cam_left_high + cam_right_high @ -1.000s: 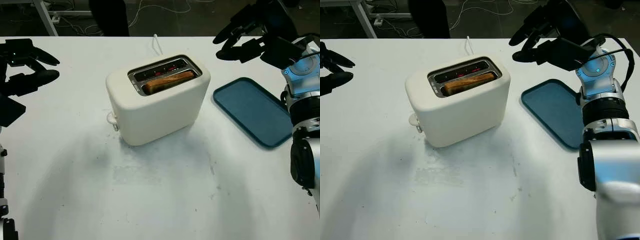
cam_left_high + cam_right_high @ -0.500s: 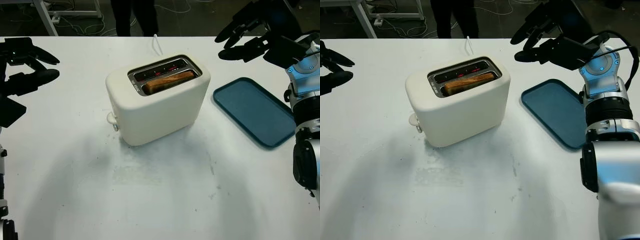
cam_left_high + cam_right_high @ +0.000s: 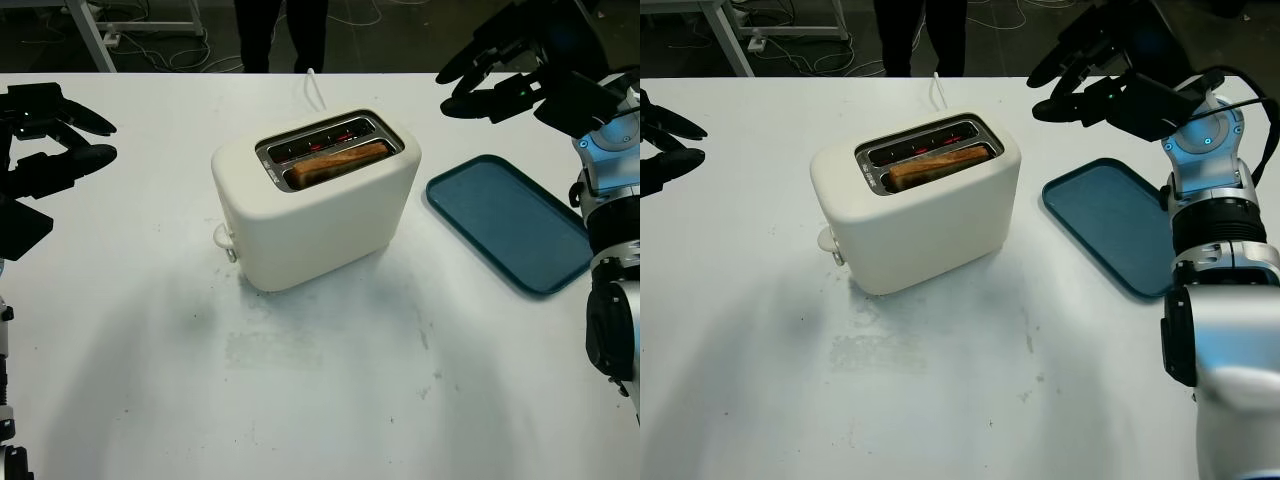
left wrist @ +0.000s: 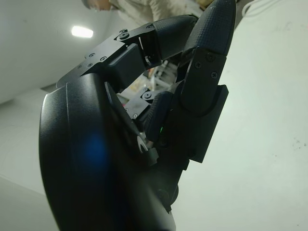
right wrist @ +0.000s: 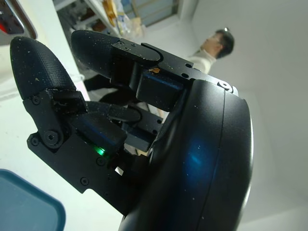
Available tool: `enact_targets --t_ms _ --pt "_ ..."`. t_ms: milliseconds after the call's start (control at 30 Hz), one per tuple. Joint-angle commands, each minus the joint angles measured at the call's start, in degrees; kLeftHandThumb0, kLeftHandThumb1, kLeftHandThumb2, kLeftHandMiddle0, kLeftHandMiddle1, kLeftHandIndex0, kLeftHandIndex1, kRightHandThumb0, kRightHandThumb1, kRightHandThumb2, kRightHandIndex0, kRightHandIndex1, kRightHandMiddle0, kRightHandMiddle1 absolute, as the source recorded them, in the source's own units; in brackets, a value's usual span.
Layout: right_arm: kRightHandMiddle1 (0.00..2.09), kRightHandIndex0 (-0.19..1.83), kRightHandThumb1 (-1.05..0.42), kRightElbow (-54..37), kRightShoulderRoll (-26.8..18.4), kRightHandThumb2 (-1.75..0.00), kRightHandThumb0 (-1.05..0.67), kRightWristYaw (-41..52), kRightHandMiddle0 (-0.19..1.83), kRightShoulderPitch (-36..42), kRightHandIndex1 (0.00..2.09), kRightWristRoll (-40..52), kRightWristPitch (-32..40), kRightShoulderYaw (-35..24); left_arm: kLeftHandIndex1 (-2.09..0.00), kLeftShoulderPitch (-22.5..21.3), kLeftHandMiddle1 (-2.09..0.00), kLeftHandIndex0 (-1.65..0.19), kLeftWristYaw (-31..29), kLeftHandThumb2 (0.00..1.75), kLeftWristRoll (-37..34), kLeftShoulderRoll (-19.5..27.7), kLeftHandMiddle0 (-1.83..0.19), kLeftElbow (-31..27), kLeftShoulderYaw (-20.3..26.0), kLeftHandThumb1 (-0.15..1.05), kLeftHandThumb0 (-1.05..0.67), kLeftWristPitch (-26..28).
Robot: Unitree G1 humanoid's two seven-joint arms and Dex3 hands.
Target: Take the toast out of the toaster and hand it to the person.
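So the right robot hand (image 3: 490, 85) is up in the air, well off to the tray side of the toaster (image 3: 315, 200) and higher than its top. It's open and holding nothing, so we'd guess it's lining up to come in over the slots from above. The left robot hand (image 3: 50, 140) is parked way out on the opposite side of the toaster, nearly closed and empty, which makes sense if it's just keeping clear.

The toast (image 3: 340, 160) sits down in the toaster's nearer slot, only its browned top edge poking up. The farther slot glows red inside. The toaster stands mid-worktop (image 3: 300, 400), lever knob on the end facing the left hand. A blue tray (image 3: 505, 220) lies flat beside the toaster, under the right arm's side.

A person's legs (image 3: 920, 35) stand past the far edge of the worktop behind the toaster, probably waiting for the handoff. The head cameras give us that much, while the right wrist view catches the person's upper body (image 5: 211, 48).
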Motion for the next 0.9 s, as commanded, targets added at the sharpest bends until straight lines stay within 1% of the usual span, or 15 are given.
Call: enact_targets --t_ms 0,167,267,433,633,867 --pt "0.14 1.57 -0.31 0.4 -0.8 -0.57 -0.97 -1.5 1.57 0.7 0.28 -0.4 -0.6 -0.3 -0.77 0.4 -1.04 -0.93 0.5 0.01 0.4 0.1 -1.02 -0.5 0.0 0.89 -0.82 0.3" --pt "0.13 1.57 -0.29 0.5 -1.2 -0.59 -0.96 -3.5 1.57 1.1 0.31 -1.8 -0.3 0.2 -0.78 0.1 -1.05 -0.93 0.3 0.01 0.5 0.0 -1.02 -0.3 -0.3 0.9 -0.83 0.1" --pt "0.13 1.55 -0.27 1.6 -1.1 -0.61 -0.95 -3.0 1.57 1.2 0.31 -0.9 -1.2 -0.1 -0.79 -0.2 -1.05 -0.94 -0.4 0.01 0.0 -0.1 -1.03 0.5 -0.8 0.89 -0.83 -0.5" --pt "0.11 1.55 -0.27 3.0 -1.6 -0.6 -0.97 -3.8 1.57 1.0 0.3 -1.8 -1.7 0.3 -0.72 -0.6 -0.98 -0.99 -1.3 0.0 -0.8 -0.3 -1.07 1.4 -1.5 0.88 -0.82 -0.6" --pt "0.16 1.57 -0.26 3.0 -1.5 -0.59 -0.98 -5.2 1.57 0.8 0.32 -2.6 -1.6 0.9 -0.68 -0.7 -0.95 -1.0 -1.8 0.0 -0.8 -0.2 -1.08 1.2 -1.9 0.89 -0.82 0.3" --pt "0.19 1.57 -0.24 3.1 -0.9 -0.61 -0.99 -6.1 1.57 0.8 0.36 -2.4 -1.9 1.0 -0.68 -0.8 -0.98 -1.0 -2.2 0.0 -0.9 -0.3 -1.07 1.5 -1.9 0.9 -0.82 -0.1"
